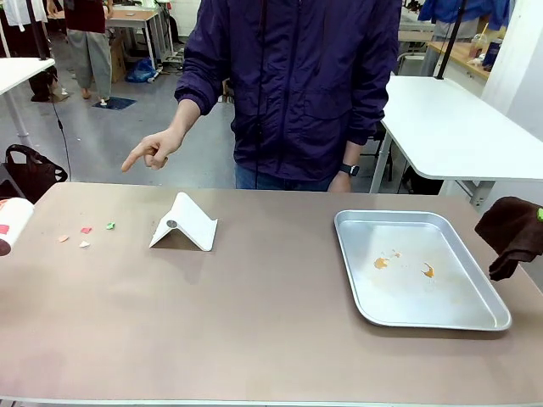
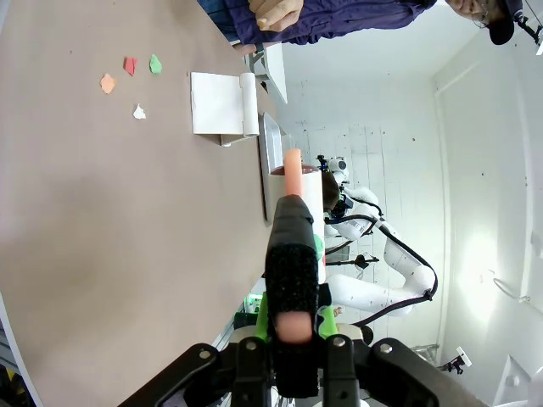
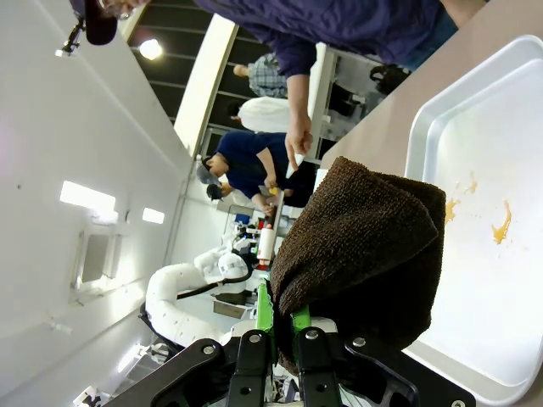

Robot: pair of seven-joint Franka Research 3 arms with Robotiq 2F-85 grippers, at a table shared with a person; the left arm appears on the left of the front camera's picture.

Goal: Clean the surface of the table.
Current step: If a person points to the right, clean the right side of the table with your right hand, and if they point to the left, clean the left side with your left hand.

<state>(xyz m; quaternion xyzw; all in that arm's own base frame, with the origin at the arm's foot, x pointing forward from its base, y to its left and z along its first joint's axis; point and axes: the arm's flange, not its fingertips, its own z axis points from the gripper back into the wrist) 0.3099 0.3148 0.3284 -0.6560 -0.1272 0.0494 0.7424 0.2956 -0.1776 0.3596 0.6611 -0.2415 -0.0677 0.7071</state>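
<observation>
cloth (image 1: 513, 233): cut by right edge | roll (image 1: 10, 222): cut by left edge | scraps (image 1: 85, 231): too small

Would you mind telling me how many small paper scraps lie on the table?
4, all on the table left of the white stand: orange scrap farthest left, red scrap, green scrap nearest the stand, white scrap nearest the robot. More may hide under the stand.

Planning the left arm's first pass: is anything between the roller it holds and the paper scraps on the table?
Nothing visible. The left pincer holds the roller at the left edge of the table; bare top runs to the paper scraps. The white folded stand lies beyond them, farther right.
</observation>
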